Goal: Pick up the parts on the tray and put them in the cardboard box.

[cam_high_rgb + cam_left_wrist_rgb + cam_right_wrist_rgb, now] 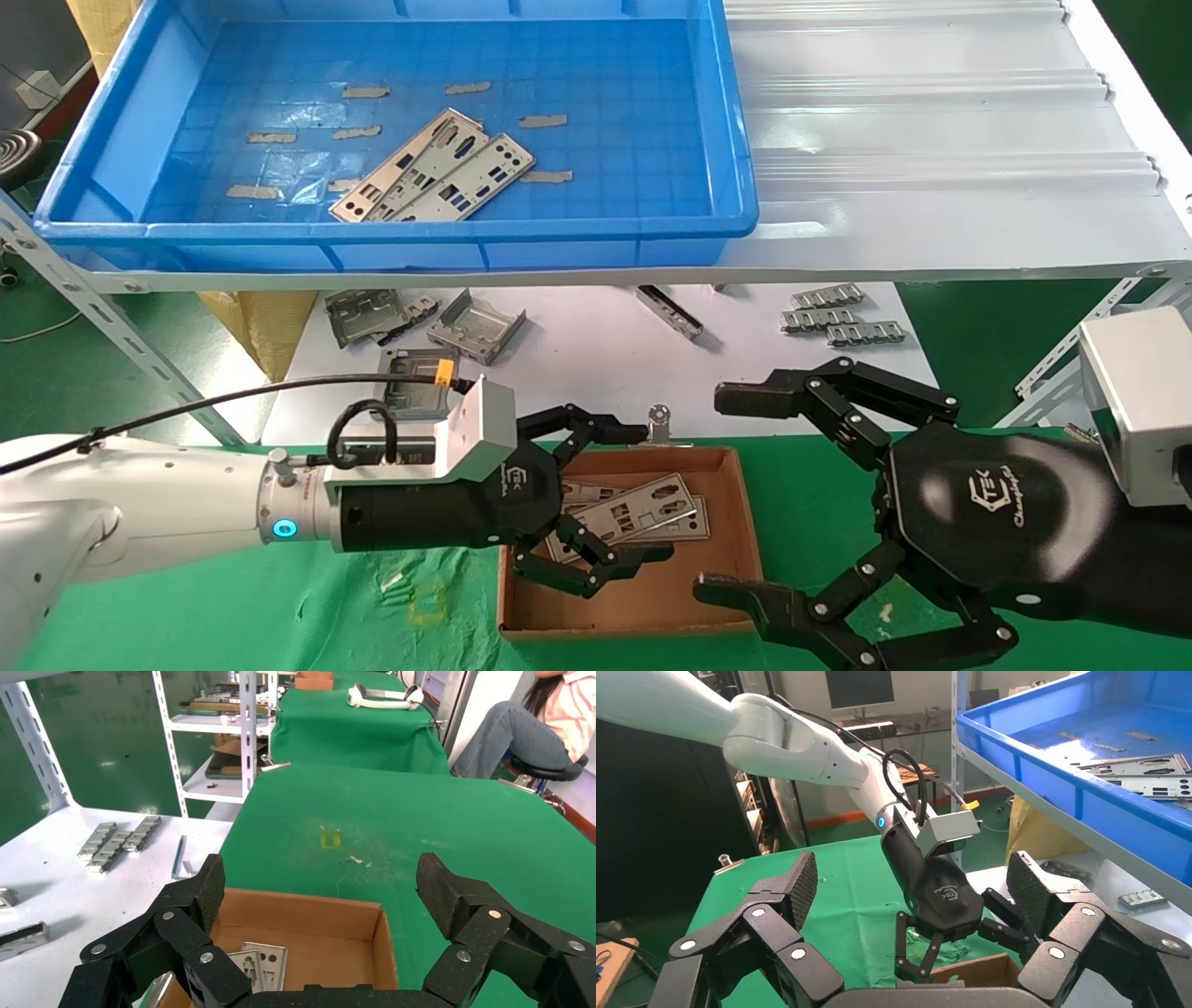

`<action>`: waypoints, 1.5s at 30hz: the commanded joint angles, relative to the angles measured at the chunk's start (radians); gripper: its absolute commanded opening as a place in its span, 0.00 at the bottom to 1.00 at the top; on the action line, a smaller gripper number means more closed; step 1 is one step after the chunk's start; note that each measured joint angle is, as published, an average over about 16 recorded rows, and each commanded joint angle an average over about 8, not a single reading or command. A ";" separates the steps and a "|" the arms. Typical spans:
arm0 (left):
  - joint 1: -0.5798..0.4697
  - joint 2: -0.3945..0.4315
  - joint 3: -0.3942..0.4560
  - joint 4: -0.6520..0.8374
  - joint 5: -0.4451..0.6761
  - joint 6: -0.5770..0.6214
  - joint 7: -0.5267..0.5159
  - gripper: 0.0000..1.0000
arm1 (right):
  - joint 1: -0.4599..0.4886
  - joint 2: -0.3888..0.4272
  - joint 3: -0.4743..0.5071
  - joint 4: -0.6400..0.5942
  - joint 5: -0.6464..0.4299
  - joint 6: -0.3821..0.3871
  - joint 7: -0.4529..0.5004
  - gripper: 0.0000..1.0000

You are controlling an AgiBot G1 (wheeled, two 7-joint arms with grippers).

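i have the left claw (619,499) released over the cardboard box (717,615), where some parts (643,513) lie. more parts (433,170) wait in the tray (652,140). the right claw (726,494) hangs open beside the box.

Place: a factory-style workshop or robot test lab.
Desks: long ones in green cloth (393,832), row behind row.
Shelving: slotted-angle white metal racks (246,734).
Stock: loose metal brackets (475,326), a blue tray (736,140).
Background: a monitor (857,686), a seated person (541,720).

Bright, even light; perhaps slight glare
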 commanded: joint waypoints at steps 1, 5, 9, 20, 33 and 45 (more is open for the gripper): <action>0.000 -0.001 0.000 -0.005 0.003 -0.004 -0.002 1.00 | 0.000 0.000 0.000 0.000 0.000 0.000 0.000 1.00; 0.022 -0.038 -0.028 -0.071 -0.005 -0.010 -0.041 1.00 | 0.000 0.000 0.000 0.000 0.000 0.000 0.000 1.00; 0.049 -0.080 -0.062 -0.149 -0.014 -0.017 -0.087 1.00 | 0.000 0.000 0.000 0.000 0.000 0.000 0.000 1.00; 0.122 -0.197 -0.153 -0.362 -0.038 -0.037 -0.214 1.00 | 0.000 0.000 0.000 0.000 0.000 0.000 0.000 1.00; 0.209 -0.336 -0.261 -0.613 -0.067 -0.060 -0.363 1.00 | 0.000 0.000 0.000 0.000 0.000 0.000 0.000 1.00; 0.289 -0.464 -0.360 -0.846 -0.093 -0.081 -0.501 1.00 | 0.000 0.000 0.000 0.000 0.000 0.000 0.000 1.00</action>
